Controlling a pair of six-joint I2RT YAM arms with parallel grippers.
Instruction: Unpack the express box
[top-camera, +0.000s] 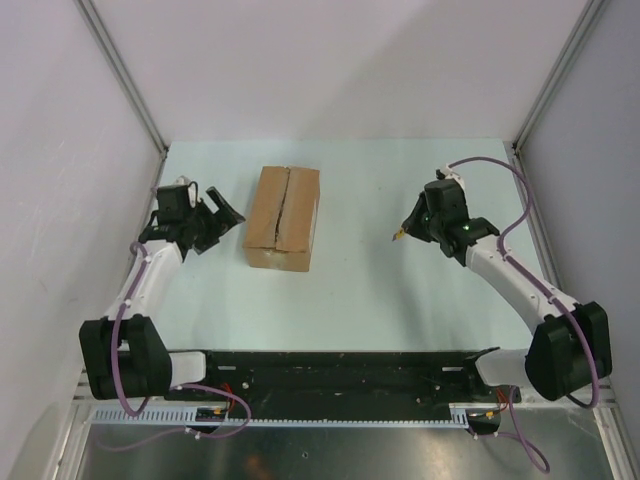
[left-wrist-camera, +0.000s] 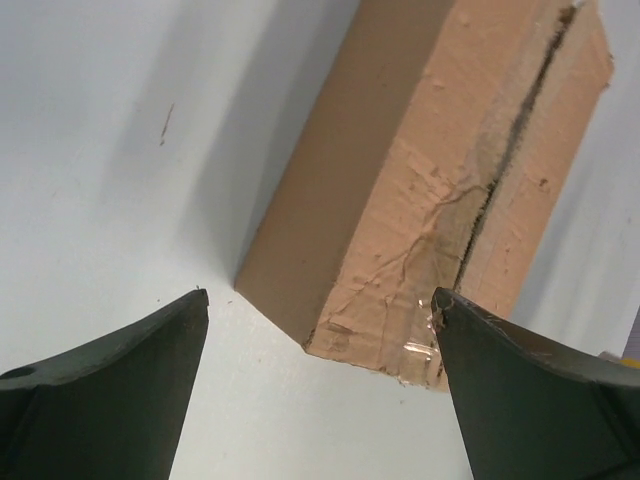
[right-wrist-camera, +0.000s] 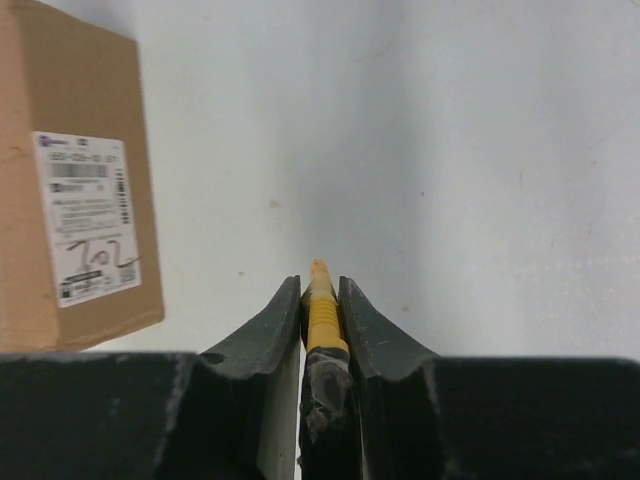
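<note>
- While its flaps lie closed along the centre seam, the express box (top-camera: 283, 218) sits mid-counter (top-camera: 380, 290), between the two arms;
- the right pincer (right-wrist-camera: 320, 290) pinches a yellow utility knife (right-wrist-camera: 322, 322) tip-forward, likely for slitting the seam;
- the left pincer (left-wrist-camera: 320, 300) is spread just beside the box, seemingly to brace it.

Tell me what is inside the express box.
Nothing inside shows. The express box has its top flaps closed; only a dark, narrow centre seam runs between them. Whatever it holds is covered.
</note>
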